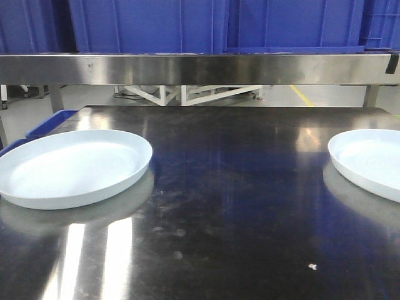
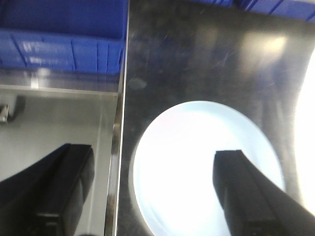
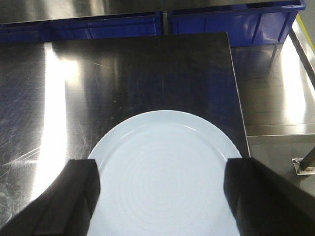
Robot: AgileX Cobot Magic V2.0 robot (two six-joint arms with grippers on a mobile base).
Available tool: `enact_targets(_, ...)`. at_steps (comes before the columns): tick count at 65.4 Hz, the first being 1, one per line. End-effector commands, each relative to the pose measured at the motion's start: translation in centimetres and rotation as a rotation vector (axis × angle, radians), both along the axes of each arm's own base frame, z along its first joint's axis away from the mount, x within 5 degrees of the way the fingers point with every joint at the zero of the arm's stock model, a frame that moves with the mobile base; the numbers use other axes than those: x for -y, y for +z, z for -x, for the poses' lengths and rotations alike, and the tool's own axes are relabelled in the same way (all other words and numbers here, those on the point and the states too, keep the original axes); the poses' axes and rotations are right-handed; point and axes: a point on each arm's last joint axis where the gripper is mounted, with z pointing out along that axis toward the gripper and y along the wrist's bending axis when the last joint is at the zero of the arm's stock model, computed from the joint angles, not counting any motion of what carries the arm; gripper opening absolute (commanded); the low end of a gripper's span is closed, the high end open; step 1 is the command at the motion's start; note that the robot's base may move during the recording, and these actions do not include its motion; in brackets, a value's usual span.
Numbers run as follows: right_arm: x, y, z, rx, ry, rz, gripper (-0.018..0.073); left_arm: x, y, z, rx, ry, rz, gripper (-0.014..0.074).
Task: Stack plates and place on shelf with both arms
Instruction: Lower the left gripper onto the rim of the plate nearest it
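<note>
Table [image 1: 237,206] of dark steel carries two pale plates, well apart: the left plate [image 1: 75,165] near the left edge, the right plate [image 1: 369,159] at the far right, cut off in the front view. The left hand [image 2: 151,150] hangs over its plate, spread wide, one finger out past the table edge. The right hand [image 3: 161,164] is also spread wide, above the right plate. Blue crates [image 1: 150,25] sit on the shelf [image 1: 200,67] behind.

Glossy plates [image 1: 75,165], scuffed steel table [image 1: 237,212]
</note>
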Motion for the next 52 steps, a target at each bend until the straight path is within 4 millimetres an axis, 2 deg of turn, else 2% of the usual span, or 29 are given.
enact_targets(1,0.1,2.0,-0.4,0.112,-0.004,0.019,0.0622,0.1,0.7,-1.4,0.073,0.027,0.029,0.0562)
enact_targets(20,0.1,1.9,-0.4,0.11,-0.003,0.019,0.0622,0.7,-3.8,-5.0,-0.02,0.035,0.018,0.0561)
enact_targets(33,0.1,1.9,-0.4,0.11,-0.003,0.019,0.0622,2.3,-5.8,-6.1,-0.044,0.0,0.009,0.0561)
enact_targets(34,0.1,1.9,-0.4,0.11,-0.003,0.019,0.0589,2.4,-6.0,-6.2,-0.048,-0.002,0.009,0.0561)
enact_targets(37,0.1,1.9,-0.4,0.11,-0.003,0.019,0.0589,2.7,-6.5,-6.4,-0.06,-0.011,0.006,0.0561)
enact_targets(52,0.1,1.9,-0.4,0.11,-0.003,0.019,0.0589,2.9,-8.2,-7.1,-0.099,-0.011,-0.001,0.0561)
